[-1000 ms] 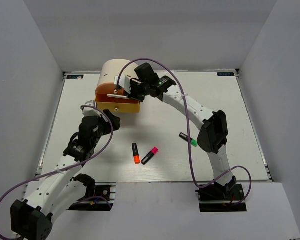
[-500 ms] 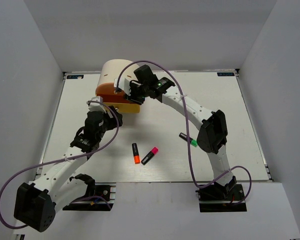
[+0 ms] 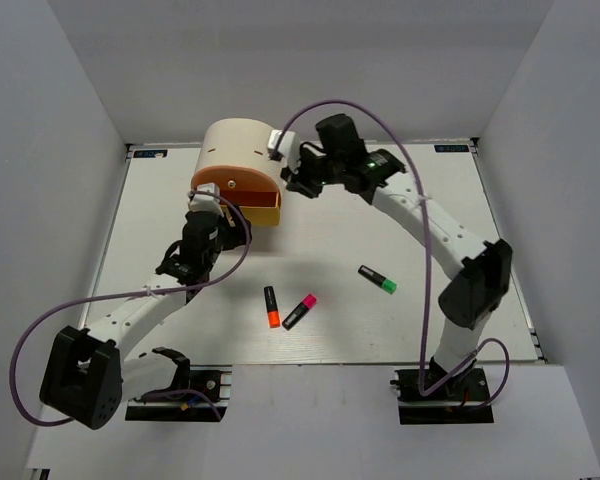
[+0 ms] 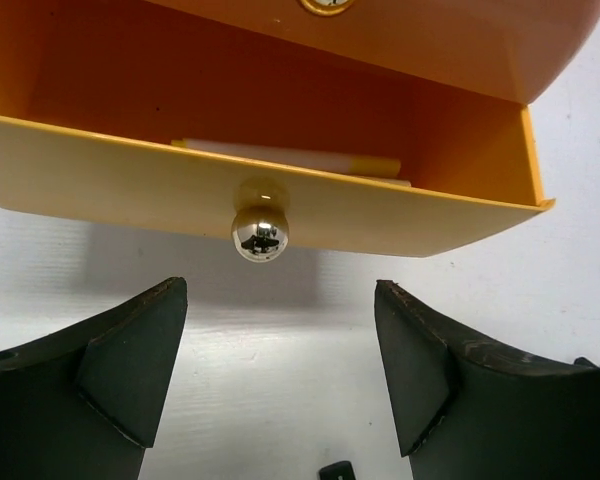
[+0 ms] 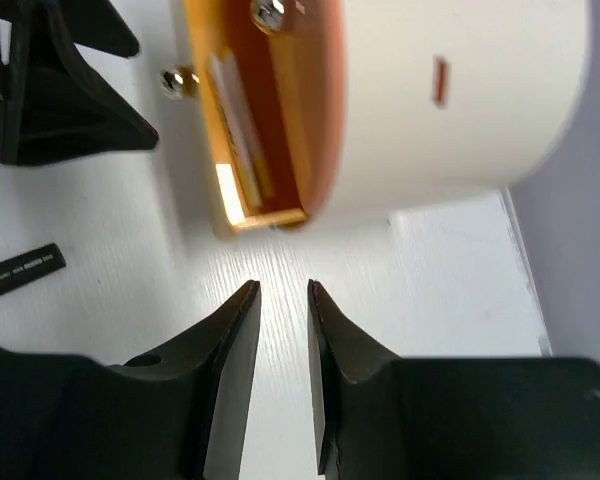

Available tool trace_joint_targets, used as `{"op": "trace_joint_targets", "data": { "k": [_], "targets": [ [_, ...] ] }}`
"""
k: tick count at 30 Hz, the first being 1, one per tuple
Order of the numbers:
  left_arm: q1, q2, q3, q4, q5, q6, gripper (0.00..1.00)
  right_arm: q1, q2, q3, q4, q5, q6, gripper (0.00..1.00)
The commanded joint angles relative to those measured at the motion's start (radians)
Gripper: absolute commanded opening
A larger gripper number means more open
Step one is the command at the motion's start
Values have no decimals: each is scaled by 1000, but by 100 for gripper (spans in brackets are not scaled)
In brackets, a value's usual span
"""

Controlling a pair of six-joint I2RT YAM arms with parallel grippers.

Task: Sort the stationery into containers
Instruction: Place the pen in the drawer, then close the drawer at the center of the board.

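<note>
I have my left gripper (image 4: 280, 290) released wide, just short of the open yellow drawer (image 4: 400, 215) and its knob (image 4: 260, 232), strip of table (image 4: 280, 390) between, right gripper (image 5: 283, 290) narrowly parted, empty, beside the cream cabinet (image 5: 460, 100)

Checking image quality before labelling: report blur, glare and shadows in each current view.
Top external: sharp and evenly lit, with only soft shadows on the table. Left wrist: crisp; the shiny knob mirrors its surroundings, and the yellow drawer casts a shadow below it. Right wrist: the cream cabinet is smeared and washed out, while the right claw is dark but sharper.
</note>
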Motion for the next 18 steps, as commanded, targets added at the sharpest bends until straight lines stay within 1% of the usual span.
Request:
{"op": "trace_joint_targets", "data": {
  "k": [1, 3, 7, 9, 14, 18],
  "targets": [
    [-4, 16, 43, 71, -3, 18, 85, -82, -97, -97, 84, 7, 80, 31],
    [-4, 32, 43, 83, -3, 18, 85, -105, -134, -158, 90, 1, 88, 27],
    [-4, 69, 63, 96, -23, 18, 84, -174, -175, -264, 105, -7, 88, 14],
    [-4, 78, 72, 105, -32, 18, 84, -188, -209, -317, 125, -8, 88, 11],
    [-4, 110, 94, 114, -43, 18, 84, -243, -255, -396, 151, -25, 99, 11],
    [5, 142, 103, 134, -43, 18, 84, -265, -281, -445, 160, -38, 109, 11]
  ]
}}
